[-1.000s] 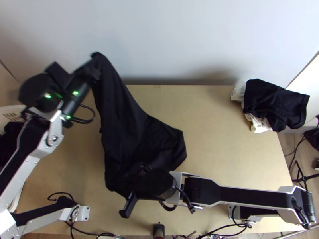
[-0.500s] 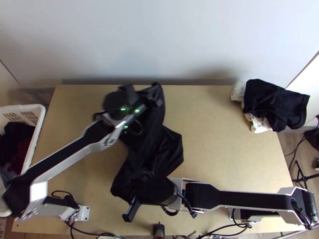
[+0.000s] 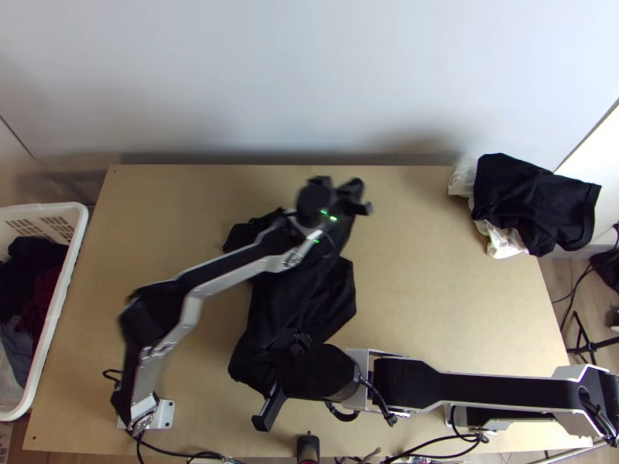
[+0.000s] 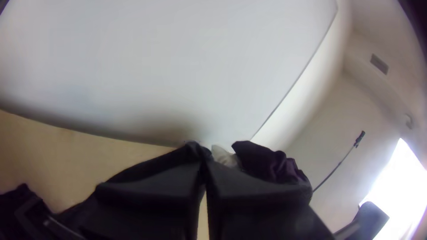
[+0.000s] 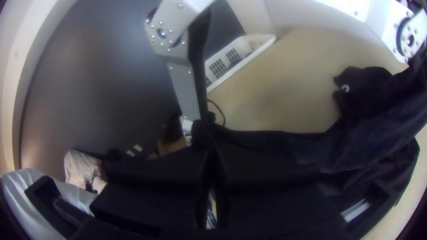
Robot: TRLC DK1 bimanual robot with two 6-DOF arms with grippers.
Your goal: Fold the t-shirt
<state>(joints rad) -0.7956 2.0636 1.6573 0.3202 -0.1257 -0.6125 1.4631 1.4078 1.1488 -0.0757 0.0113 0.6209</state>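
Top view: the black T-shirt (image 3: 288, 303) lies bunched and twisted from the frame's centre to its lower middle, the left gripper (image 4: 203, 166) clamped on its upper end, the right gripper (image 5: 211, 149) pinching its lower end. Best anchor the lower hold, draw the cloth taut, and release only once it lies flat.

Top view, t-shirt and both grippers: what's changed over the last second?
Left gripper swung right across the picture, pulling its end of the t-shirt along; a piece of the shirt now pokes out left of that arm. Right gripper shifted slightly right with the near end. No release visible. Dark cloth at upper right unchanged.
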